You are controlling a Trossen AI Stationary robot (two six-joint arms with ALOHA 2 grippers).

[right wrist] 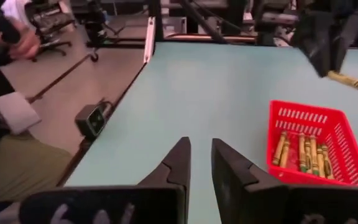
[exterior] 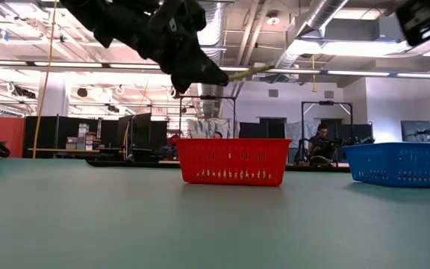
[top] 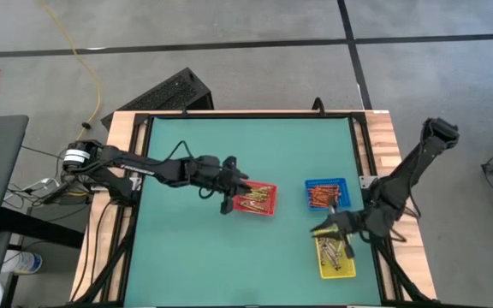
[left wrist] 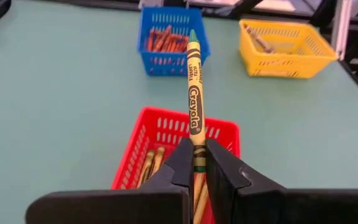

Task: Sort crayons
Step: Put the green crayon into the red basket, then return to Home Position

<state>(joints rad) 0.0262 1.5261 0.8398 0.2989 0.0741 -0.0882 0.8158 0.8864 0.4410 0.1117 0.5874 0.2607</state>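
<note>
My left gripper (left wrist: 195, 163) hangs over the red tray (left wrist: 166, 134) near the table's middle, shut on a yellow-green crayon (left wrist: 194, 102). Several yellowish crayons (right wrist: 303, 152) lie in the red tray. The blue tray (top: 326, 192) holds orange-red crayons (left wrist: 166, 40). Farther right, the yellow tray (top: 336, 258) holds a few grey ones (left wrist: 261, 42). My right gripper (top: 323, 229) hovers over the yellow tray's far end. Its fingers stand slightly apart (right wrist: 201, 155) with nothing between them. My left gripper pinches the crayon near its blunt end (left wrist: 197, 157) between its two fingers. The crayon runs on along the fingers, and its pointed tip (left wrist: 192, 34) sticks out ahead toward the blue tray. It is lifted clear above the red tray and lies nearly level (exterior: 246, 72).
The three trays stand close together on the right half of the green mat (top: 195, 248); the mat's left half is open. A wooden frame (top: 383, 145) edges the table. A small camera (right wrist: 92, 119) sits at the table's edge, and a person (right wrist: 5, 155) is seated beyond it.
</note>
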